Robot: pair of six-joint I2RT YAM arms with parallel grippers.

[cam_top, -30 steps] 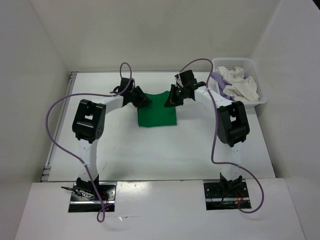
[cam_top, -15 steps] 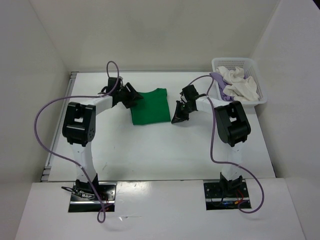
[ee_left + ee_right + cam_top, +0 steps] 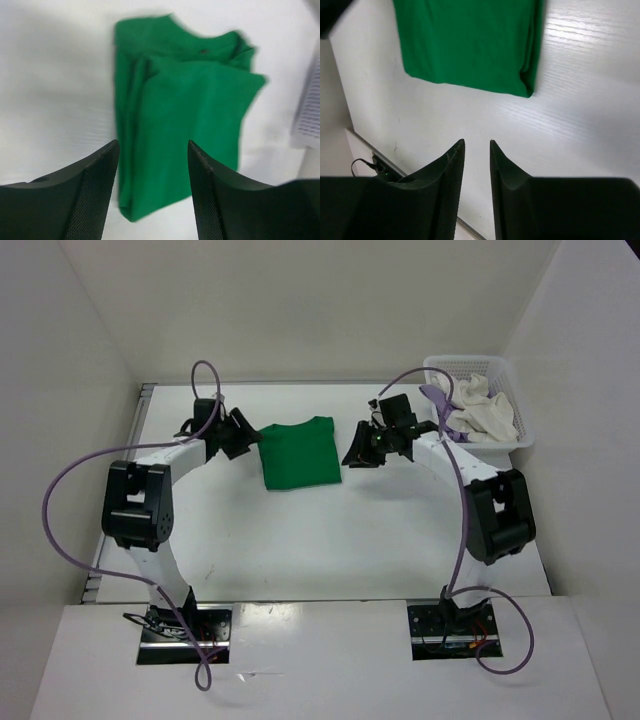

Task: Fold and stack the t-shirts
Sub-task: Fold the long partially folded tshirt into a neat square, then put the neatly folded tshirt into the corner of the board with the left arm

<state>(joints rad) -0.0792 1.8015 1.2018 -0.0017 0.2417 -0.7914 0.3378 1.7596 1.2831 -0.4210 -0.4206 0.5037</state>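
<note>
Green t-shirt [image 3: 297, 453] lies folded flat on the tabletop [image 3: 330, 540], upper centre of the overhead frame, near-square with no clear long axis and the collar edge toward the top. Left jaws sit just off its left edge, spread wide and empty. Right jaws sit just off its right edge, parted only a little, nothing between them. My read is that green is done and the next shirt comes from the basket [image 3: 470, 362], upper right, where the white t-shirt [image 3: 482, 410] is heaped with the lavender t-shirt [image 3: 436, 397] draped over the left rim. That's up and right of the right jaws, so the right arm is clearly nearer. Bare tabletop below green gives room to spread out.
</note>
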